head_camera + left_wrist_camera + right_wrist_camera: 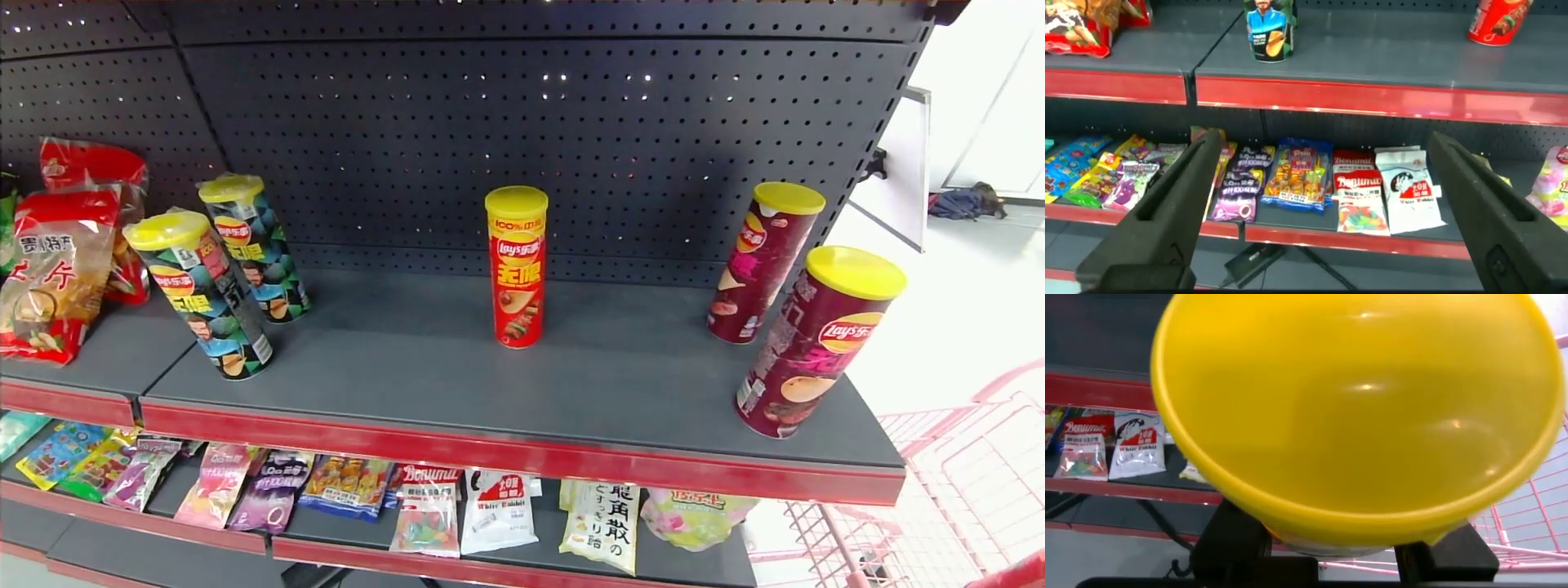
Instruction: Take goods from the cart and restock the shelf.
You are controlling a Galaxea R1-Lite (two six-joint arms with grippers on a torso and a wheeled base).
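Canister [1355, 400], cylindrical, yellow-lidded, pinched by right gripper [1339, 549], may clip red shelf lip [1086, 390] when raised; left gripper [1323, 139] spread empty.

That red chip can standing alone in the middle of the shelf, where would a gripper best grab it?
Probably around the middle of its round body, coming from the front, a finger on each side. The red can stands upright with bare shelf either side, and the back panel blocks the rear.

Shelf [522, 384]: five chip cans [516, 265] standing (snack bags [57, 269] left).
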